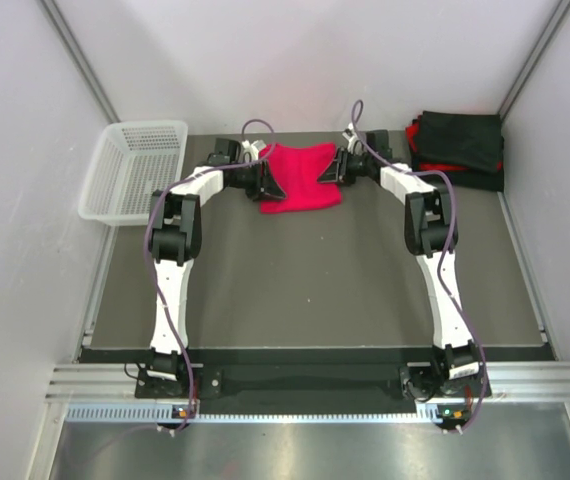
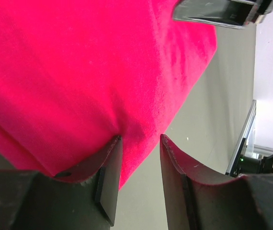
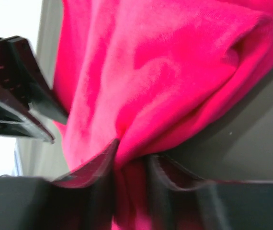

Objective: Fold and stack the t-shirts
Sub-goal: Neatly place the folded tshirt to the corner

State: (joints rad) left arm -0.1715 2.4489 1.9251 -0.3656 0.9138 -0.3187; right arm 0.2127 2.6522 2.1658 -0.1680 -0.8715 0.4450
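The crimson red t-shirt (image 1: 300, 178) lies partly folded at the back middle of the table. My left gripper (image 1: 265, 181) is at its left edge. In the left wrist view the gripper (image 2: 139, 141) is open, with the shirt's edge (image 2: 79, 72) lying between the fingertips and grey table showing in the gap. My right gripper (image 1: 327, 172) is at the shirt's right edge. In the right wrist view it (image 3: 134, 155) is shut on a bunched fold of the red shirt (image 3: 165, 72). Folded black t-shirts (image 1: 457, 150) are piled at the back right corner.
A white plastic mesh basket (image 1: 135, 170) stands on the table's back left corner. White walls close in the back and both sides. The dark grey table top (image 1: 305, 280) stretches between the arms toward the near edge.
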